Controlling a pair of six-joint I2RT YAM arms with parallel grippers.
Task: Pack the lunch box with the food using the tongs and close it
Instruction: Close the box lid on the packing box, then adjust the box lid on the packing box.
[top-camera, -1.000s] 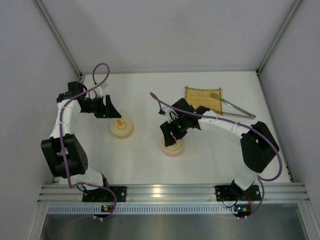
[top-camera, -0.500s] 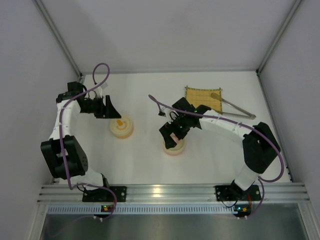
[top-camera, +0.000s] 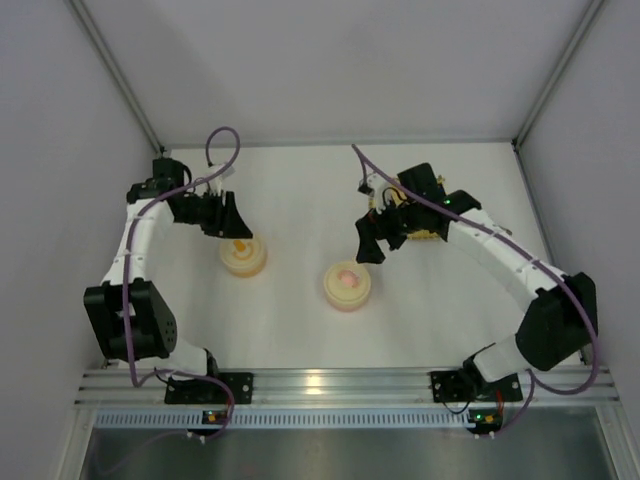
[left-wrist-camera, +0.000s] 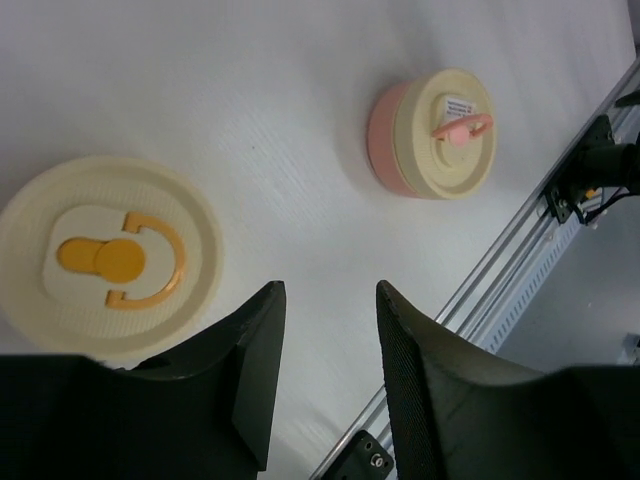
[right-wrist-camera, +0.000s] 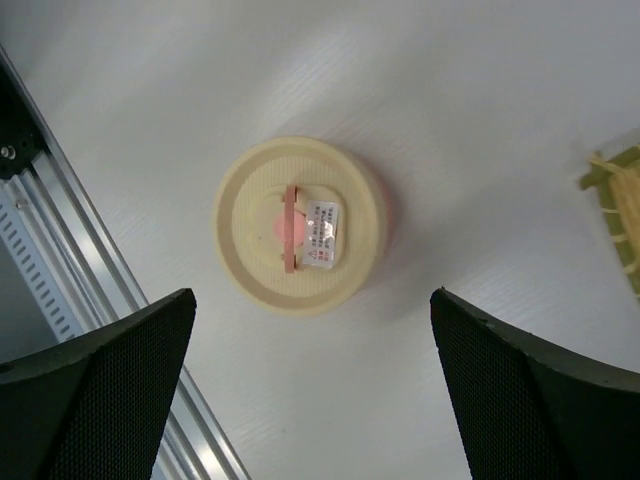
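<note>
Beyond pink-lidded box (right-wrist-camera: 300, 225), woven mat (right-wrist-camera: 622, 205)

A lab test cell — bare white bench (top-camera: 300, 190), plain grey enclosure walls (top-camera: 330, 60), aluminium mounting rail (top-camera: 340, 383) carrying two arms.

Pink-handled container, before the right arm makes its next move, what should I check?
1. Lid on the pink-handled container: ok, sits flat.
2. Lid on the orange-handled container: ok, sits flat.
3. Are the right jaws open and empty: ok.
4. Are the left jaws empty: ok.
5. Where the tongs lie: cannot tell, no view shows them.
6. Whether the food is packed: cannot tell, lids hide it.
</note>
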